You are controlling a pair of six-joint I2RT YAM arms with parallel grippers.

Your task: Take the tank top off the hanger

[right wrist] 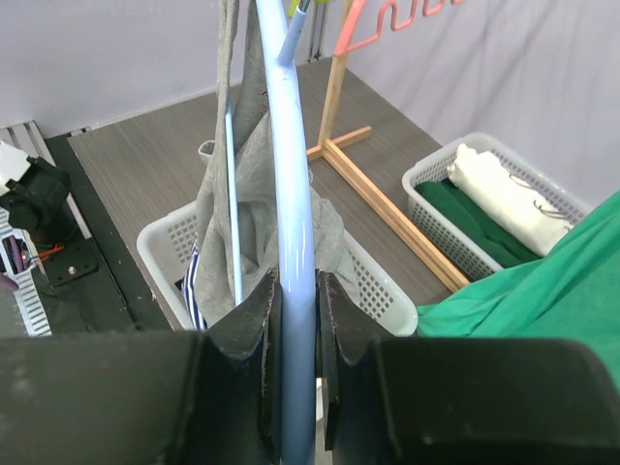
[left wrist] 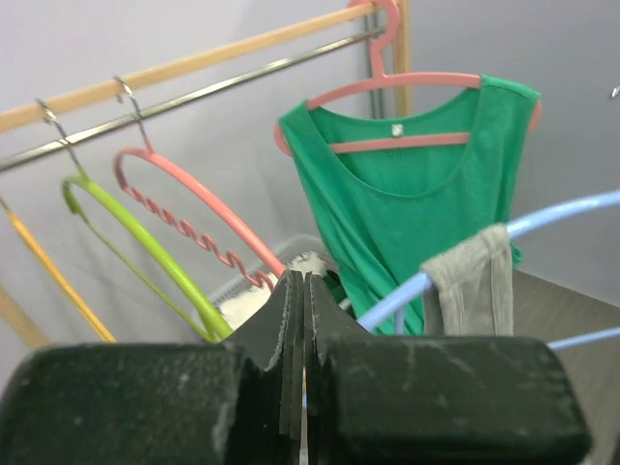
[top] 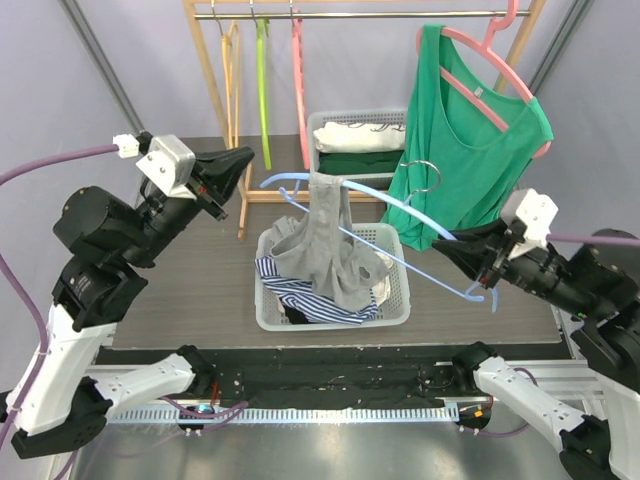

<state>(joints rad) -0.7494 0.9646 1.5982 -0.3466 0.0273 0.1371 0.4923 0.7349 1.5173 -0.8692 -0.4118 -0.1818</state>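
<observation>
A grey tank top (top: 327, 240) hangs by one strap from a light blue hanger (top: 400, 208), its body drooping into the white basket (top: 397, 300) below. My right gripper (top: 447, 243) is shut on the blue hanger's arm (right wrist: 292, 223), holding it over the basket. In the right wrist view the grey tank top (right wrist: 242, 194) hangs beyond the fingers. My left gripper (top: 247, 158) is shut and empty, raised to the left of the hanger's far end. In the left wrist view (left wrist: 304, 281) the grey strap (left wrist: 475, 281) drapes over the blue hanger (left wrist: 542, 218) to the right of it.
A green tank top (top: 470, 150) on a pink hanger (top: 490, 60) hangs from the wooden rack (top: 350, 12) at back right. Orange, green and pink empty hangers (top: 262, 90) hang at the left. A second basket (top: 355, 140) with folded clothes stands behind. A striped garment (top: 300, 295) lies in the front basket.
</observation>
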